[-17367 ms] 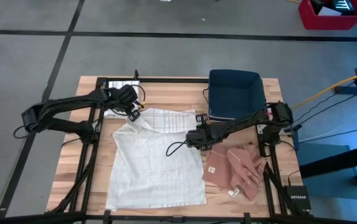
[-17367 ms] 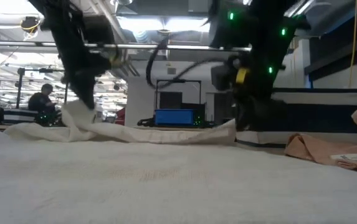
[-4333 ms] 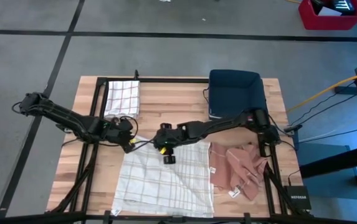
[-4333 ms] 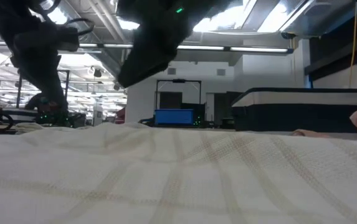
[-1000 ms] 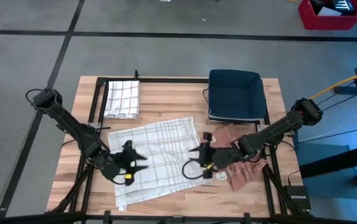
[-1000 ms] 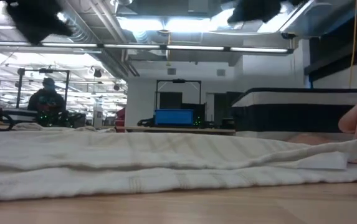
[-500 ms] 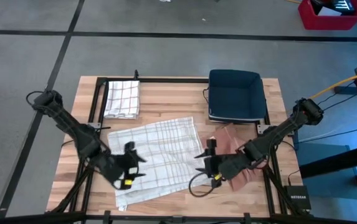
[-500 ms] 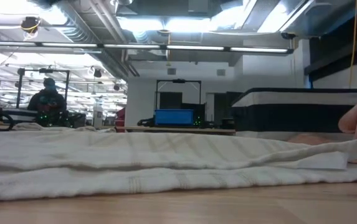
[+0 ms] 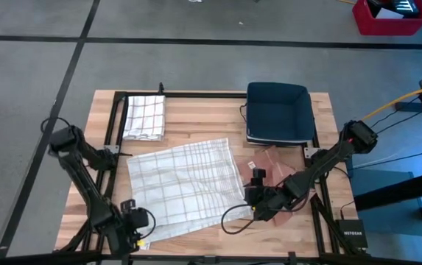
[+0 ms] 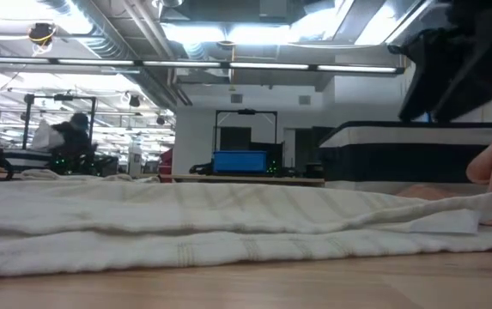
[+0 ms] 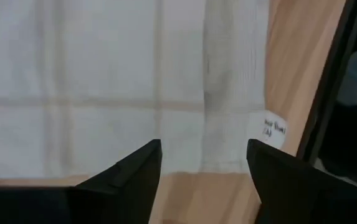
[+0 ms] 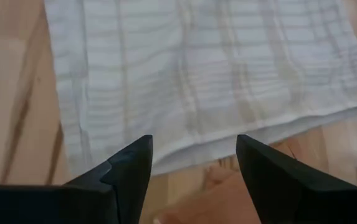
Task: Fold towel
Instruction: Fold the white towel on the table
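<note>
I saw the towel [image 9: 185, 188] lying long across the table between my two open, empty grippers, left gripper [image 9: 138, 228] and right gripper [image 9: 256, 193], each near one short end.

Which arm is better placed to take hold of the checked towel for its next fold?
Probably the right. The right gripper, fingers open, sits beside the towel at its right edge. The left gripper, also open, is off the towel's near left corner at the table edge.
</note>
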You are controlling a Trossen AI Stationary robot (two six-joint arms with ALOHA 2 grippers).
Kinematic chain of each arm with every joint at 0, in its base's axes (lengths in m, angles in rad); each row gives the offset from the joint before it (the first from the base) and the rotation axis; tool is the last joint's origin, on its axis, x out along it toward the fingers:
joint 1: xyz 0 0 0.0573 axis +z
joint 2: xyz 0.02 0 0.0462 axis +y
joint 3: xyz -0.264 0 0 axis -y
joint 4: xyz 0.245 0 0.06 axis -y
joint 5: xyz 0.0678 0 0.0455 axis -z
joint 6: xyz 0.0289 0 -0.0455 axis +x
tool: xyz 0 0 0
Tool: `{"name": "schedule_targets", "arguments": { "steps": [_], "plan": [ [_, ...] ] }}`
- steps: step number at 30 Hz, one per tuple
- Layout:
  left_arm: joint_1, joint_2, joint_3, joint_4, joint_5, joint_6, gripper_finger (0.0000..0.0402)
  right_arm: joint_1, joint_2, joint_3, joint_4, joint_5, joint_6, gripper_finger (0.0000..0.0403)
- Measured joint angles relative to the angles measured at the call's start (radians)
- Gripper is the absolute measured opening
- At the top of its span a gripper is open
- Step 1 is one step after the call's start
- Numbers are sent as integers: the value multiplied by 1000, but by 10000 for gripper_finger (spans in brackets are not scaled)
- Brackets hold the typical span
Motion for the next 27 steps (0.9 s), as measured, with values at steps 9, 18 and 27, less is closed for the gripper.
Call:
{"name": "schedule_targets", "arguments": {
  "steps": [9,18,27],
  "plan": [
    [-5,79,0,44,5,-78,213,0,6,-10,-1,14,6,234],
    [-4,134,0,-55,55,-127,183,0,6,-10,-1,17,2,234],
    [-12,134,0,-95,50,-136,135,1,16,-10,32,-134,-17,204]
  ]
}}
